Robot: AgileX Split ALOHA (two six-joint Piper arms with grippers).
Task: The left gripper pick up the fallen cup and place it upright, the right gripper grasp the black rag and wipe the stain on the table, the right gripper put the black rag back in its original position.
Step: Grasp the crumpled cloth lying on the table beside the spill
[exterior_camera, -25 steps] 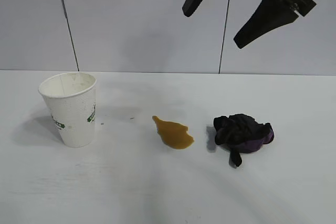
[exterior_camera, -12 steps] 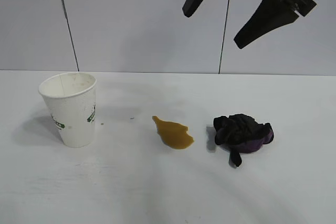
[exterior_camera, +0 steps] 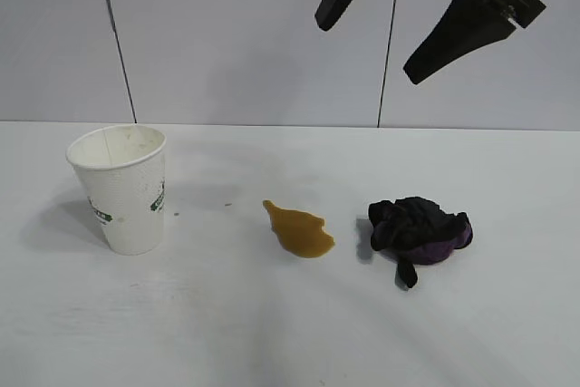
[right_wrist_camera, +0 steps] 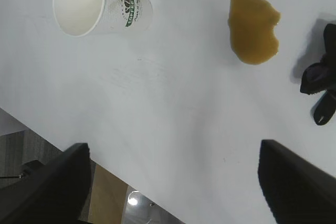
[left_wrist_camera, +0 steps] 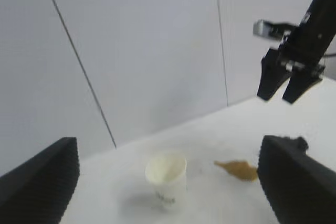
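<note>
Both jaws are spread wide, nothing gripped. The right gripper (exterior_camera: 412,29) is hung high above the table (exterior_camera: 290,333), up around 1 o'clock, fingers slanted down. The left gripper (left_wrist_camera: 168,182) is kept high and nearly level, aimed at the cup (exterior_camera: 123,188). That cup is stood upright at 9 o'clock, plenty of bare white around it. The stain (exterior_camera: 300,229) is seen dead centre, the black rag (exterior_camera: 417,231) close by at 3 o'clock, not touching.

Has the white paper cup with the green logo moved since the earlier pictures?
No. The white paper cup stands upright at the same spot, left of the yellow-brown stain.
</note>
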